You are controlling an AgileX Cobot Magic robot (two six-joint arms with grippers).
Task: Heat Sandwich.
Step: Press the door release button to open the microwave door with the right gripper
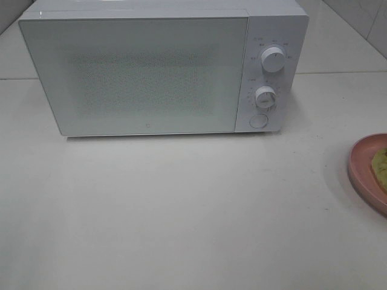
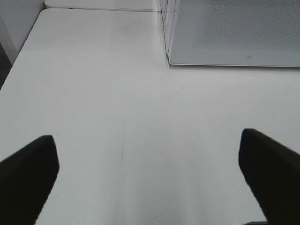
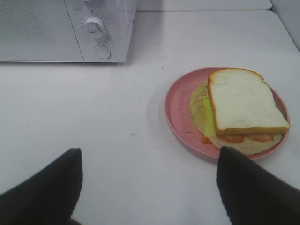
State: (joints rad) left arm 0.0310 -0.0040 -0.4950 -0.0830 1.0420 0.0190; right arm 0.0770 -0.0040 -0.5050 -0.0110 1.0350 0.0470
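The sandwich, white bread with a tan crust over yellow-green and orange filling, lies on a round pink plate. In the exterior high view only the plate's edge and a bit of the sandwich show at the right border. The white microwave stands at the back with its door shut. My right gripper is open, short of the plate, nothing between its fingers. My left gripper is open over bare table, in front of the microwave's left corner. Neither arm shows in the exterior high view.
Two knobs and a round button sit on the microwave's right panel, also seen as a knob and button in the right wrist view. The white table stretches in front. A tiled wall stands behind.
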